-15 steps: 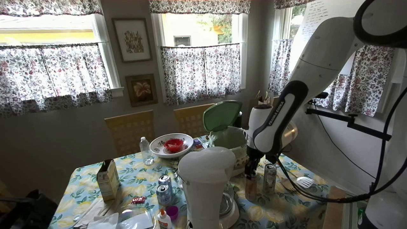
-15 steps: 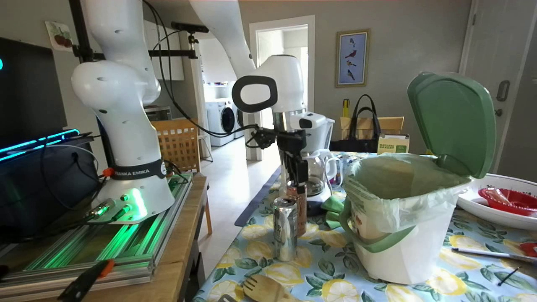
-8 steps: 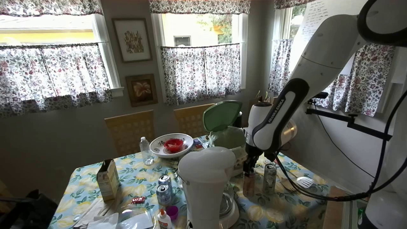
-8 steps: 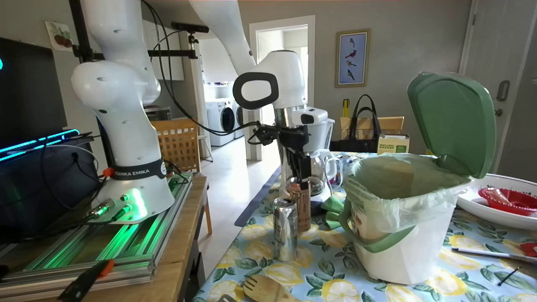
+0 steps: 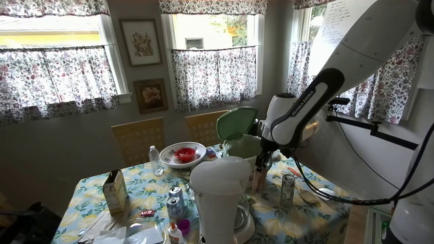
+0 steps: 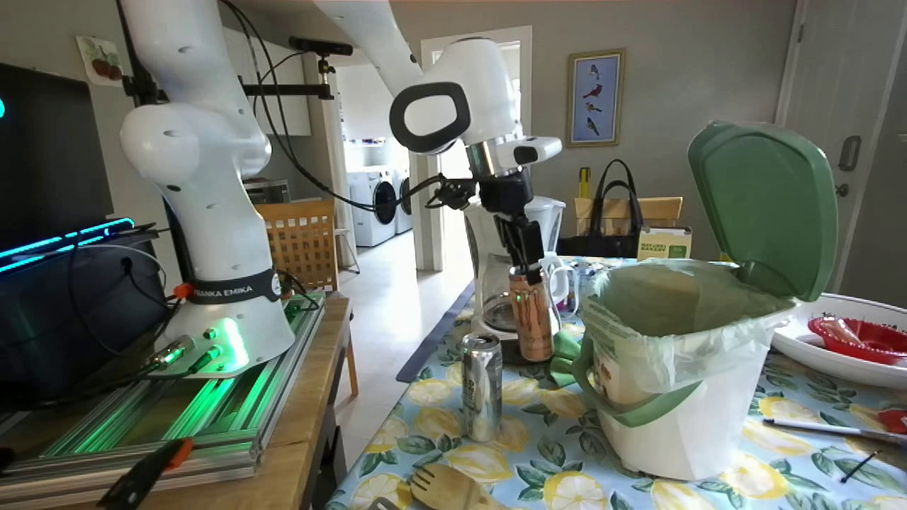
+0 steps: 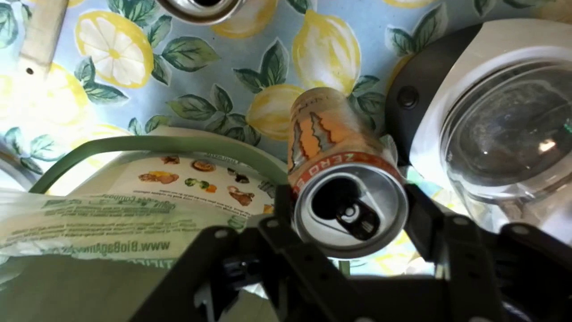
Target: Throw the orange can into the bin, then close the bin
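Fingers (image 7: 424, 221) clamped across top end of orange can (image 7: 345, 169), spread to its width. Can tilted: drinking end facing wrist view, long axis sloping away, base angled toward bin (image 6: 701, 428) in exterior view. Silver top, dark tab, red band reading ZERO, peach-orange body, grey claw mark. Hangs between bin and coffee maker (image 5: 220, 196), above desk (image 5: 144, 193).

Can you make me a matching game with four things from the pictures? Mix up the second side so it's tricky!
1. orange can
2. bin lid
3. red bowl
4. tall silver can

A. standing on the tablecloth
B. inside the white bowl
C. gripped by the pincer
D. green and open

Right pairs: 1-C, 2-D, 3-B, 4-A
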Controlling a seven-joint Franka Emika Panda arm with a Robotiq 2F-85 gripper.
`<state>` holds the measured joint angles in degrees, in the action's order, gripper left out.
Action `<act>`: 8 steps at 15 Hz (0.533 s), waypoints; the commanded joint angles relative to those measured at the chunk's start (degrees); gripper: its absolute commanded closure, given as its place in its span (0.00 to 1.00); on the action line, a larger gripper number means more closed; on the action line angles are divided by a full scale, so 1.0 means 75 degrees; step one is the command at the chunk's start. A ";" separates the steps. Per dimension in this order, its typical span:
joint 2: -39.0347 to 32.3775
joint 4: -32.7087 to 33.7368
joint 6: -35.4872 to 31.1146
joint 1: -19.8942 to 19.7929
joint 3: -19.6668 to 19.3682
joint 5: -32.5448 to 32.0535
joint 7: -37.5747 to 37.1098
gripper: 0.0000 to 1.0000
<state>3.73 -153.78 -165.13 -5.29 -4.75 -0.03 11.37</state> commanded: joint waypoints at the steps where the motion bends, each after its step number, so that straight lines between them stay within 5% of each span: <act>1: 0.0755 -0.0034 0.0474 -0.0068 -0.0045 -0.0320 -0.0318 0.63; 8: 0.1680 0.0229 0.1061 -0.0148 -0.0063 -0.0240 -0.0434 0.63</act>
<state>12.54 -152.71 -160.63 -6.11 -5.09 -0.31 10.19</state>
